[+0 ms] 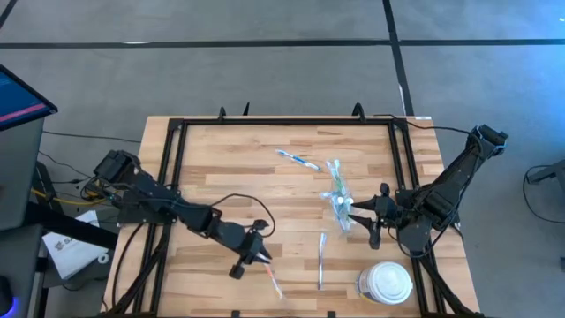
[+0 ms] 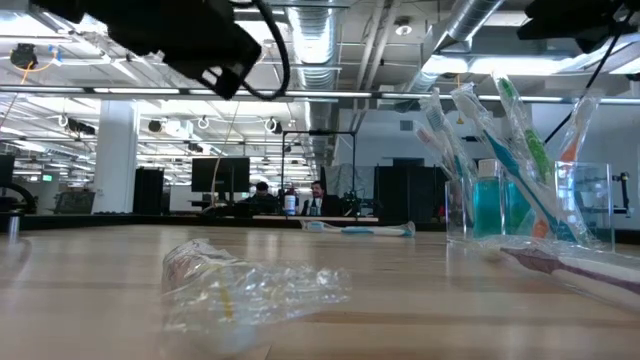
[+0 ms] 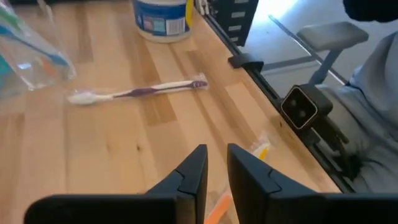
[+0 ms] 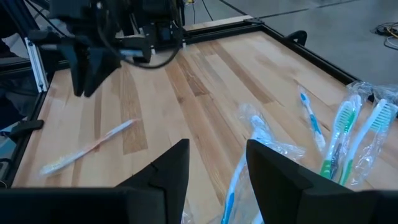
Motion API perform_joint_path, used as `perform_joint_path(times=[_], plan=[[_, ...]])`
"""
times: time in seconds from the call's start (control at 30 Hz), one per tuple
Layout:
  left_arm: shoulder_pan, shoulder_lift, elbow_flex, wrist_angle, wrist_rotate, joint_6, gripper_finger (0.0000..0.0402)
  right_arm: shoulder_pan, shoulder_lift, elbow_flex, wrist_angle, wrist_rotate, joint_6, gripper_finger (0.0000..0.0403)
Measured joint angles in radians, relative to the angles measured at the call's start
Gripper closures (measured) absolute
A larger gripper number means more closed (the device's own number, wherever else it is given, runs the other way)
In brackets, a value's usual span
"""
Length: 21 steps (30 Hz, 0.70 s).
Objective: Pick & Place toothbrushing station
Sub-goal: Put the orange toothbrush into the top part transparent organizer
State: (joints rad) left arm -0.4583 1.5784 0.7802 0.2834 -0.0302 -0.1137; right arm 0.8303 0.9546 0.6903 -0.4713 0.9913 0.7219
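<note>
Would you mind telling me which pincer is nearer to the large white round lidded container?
The right pincer. It hovers just up-table of the large white round lidded container, beside the toothbrush-filled clear cup. The left pincer sits well across the table to its left.

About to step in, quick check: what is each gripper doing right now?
Left gripper: slightly open, holding nothing, above a wrapped toothbrush.
Right gripper: open, empty, beside the clear cup of brushes.
</note>
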Motion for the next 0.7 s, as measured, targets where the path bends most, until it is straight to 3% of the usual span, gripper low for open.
perform_joint_path(times=[0.23, 0.4, 0.7], plan=[[-0.013, 0.134, 0.089, -0.034, 0.015, -0.020, 0.0342, 0.000, 0.000, 0.000, 0.012, 0.000, 0.000, 0.0253], [-0.013, 0.209, 0.179, -0.174, 0.050, -0.016, 0.0340, 0.000, 0.000, 0.000, 0.015, -0.009, 0.000, 0.0254], [-0.016, 0.232, 0.219, -0.291, 0.136, 0.050, 0.0314, 0.000, 0.000, 0.000, 0.015, -0.029, 0.001, 0.0261]])
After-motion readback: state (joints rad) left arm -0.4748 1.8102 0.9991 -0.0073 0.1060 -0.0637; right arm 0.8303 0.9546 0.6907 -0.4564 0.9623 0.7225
